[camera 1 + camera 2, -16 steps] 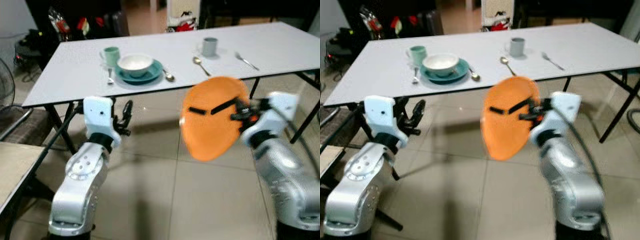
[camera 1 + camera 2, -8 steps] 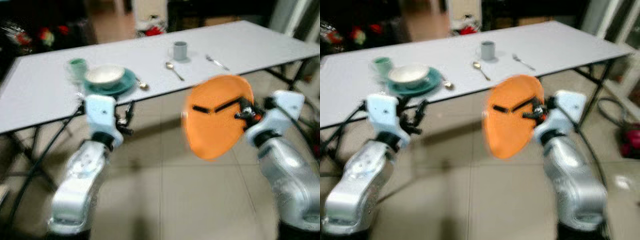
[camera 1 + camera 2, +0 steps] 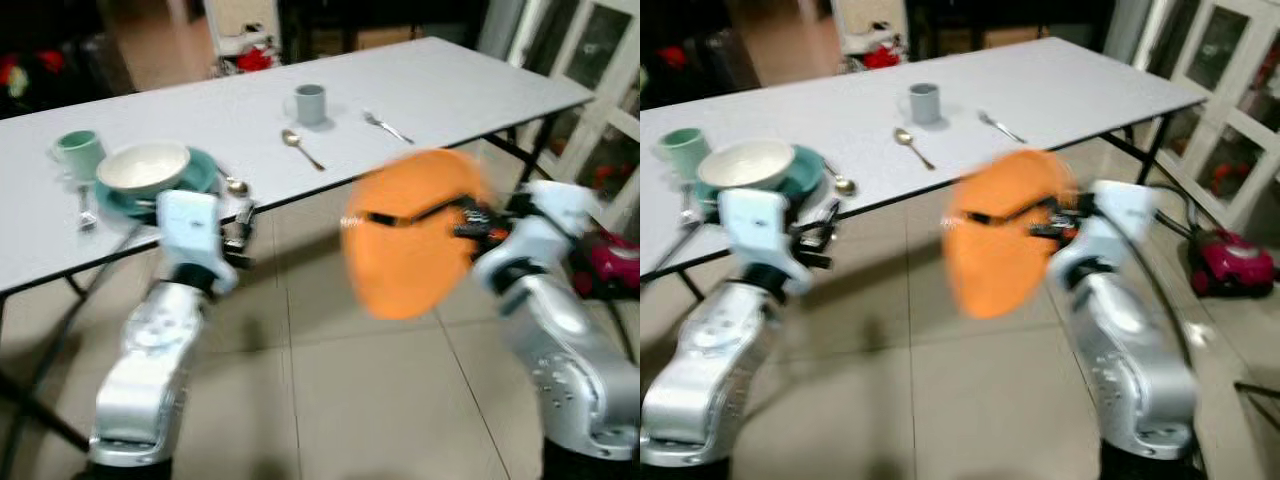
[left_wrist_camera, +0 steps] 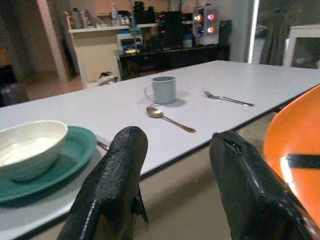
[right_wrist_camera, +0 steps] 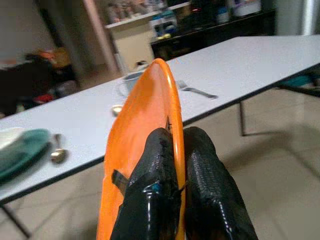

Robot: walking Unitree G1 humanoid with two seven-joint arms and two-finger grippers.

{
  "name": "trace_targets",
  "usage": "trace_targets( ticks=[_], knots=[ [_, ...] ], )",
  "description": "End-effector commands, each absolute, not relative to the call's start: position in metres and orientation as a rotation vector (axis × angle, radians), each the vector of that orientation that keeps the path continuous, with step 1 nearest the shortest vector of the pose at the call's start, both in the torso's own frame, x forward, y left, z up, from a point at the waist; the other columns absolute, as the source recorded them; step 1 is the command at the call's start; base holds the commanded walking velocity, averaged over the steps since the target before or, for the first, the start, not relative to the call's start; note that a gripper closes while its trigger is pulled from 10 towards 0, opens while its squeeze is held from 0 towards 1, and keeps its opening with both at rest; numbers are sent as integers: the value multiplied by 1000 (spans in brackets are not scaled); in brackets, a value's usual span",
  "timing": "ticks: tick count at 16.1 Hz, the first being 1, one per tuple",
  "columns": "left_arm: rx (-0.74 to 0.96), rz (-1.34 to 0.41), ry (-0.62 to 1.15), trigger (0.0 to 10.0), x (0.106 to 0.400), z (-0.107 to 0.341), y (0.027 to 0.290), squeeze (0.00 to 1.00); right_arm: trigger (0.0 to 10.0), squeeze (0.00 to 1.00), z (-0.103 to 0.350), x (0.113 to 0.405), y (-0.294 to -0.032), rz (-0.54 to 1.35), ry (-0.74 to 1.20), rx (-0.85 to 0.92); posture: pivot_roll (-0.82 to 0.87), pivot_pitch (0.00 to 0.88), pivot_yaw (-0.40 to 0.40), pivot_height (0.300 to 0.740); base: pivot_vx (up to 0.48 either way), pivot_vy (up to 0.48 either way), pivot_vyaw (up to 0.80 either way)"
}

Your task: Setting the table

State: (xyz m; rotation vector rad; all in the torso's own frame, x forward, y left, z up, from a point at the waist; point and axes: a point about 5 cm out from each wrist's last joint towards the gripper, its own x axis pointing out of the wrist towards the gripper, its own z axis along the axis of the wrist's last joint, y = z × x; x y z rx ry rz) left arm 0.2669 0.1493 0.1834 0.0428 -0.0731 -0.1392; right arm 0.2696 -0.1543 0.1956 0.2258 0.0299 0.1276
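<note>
Right gripper (image 5: 172, 165) pinches the round flat orange plastic plate (image 3: 415, 232) by its rim, one black finger (image 5: 152, 175) on each face, plate held on edge in the air in front of the long white table (image 3: 480, 85), above table height and over the beige tiled floor (image 3: 350, 390). Plate face is orange marked with black, thin raised rim, edges smeared by motion blur in the eye views. Left gripper (image 4: 175, 165) holds nothing, its two black fingers set apart, raised just beside the near table edge.

On the table: white ceramic bowl (image 3: 143, 166) sitting on a teal round plate (image 3: 195, 172), pale green mug (image 3: 78, 152) to its left, small fork (image 3: 85, 208) just beside the teal plate, metal spoon (image 3: 234, 185) at that plate's right edge. Further along: grey mug (image 3: 309, 103), long silver spoon (image 3: 300, 148) near it, silver fork (image 3: 386, 126) on the other side, well apart from the spoon. Red vacuum cleaner (image 3: 1228, 262) on the floor at far right, near white glazed doors (image 3: 1225, 110).
</note>
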Motion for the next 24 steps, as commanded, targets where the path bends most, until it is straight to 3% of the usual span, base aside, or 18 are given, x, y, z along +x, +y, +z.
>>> trace_targets(
  ticks=[1, 3, 13, 15, 24],
  knots=[
    [36, -167, -82, 10000, 269, 186, 141, 0, 10000, 0, 205, 270, -164, 92, -11, 214, -112, 0, 48, 740, 326, 0, -800],
    [34, -167, -84, 10000, 269, 187, 141, 0, 10000, 0, 205, 270, -165, 91, -12, 212, -111, 0, 47, 740, 326, 0, -700],
    [35, -191, -77, 10000, 265, 188, 139, 0, 10000, 0, 207, 271, -171, 79, -20, 196, -95, 0, 62, 740, 325, 0, 0],
    [30, -179, -58, 10000, 261, 183, 140, 0, 10000, 0, 209, 272, -170, 100, -22, 203, -93, 0, 51, 740, 326, 0, -800],
    [59, -36, 5, 10000, 243, 166, 170, 0, 10000, 0, 222, 282, -163, 193, -86, 218, -61, 4, 9, 740, 324, 0, -45]
  ],
)
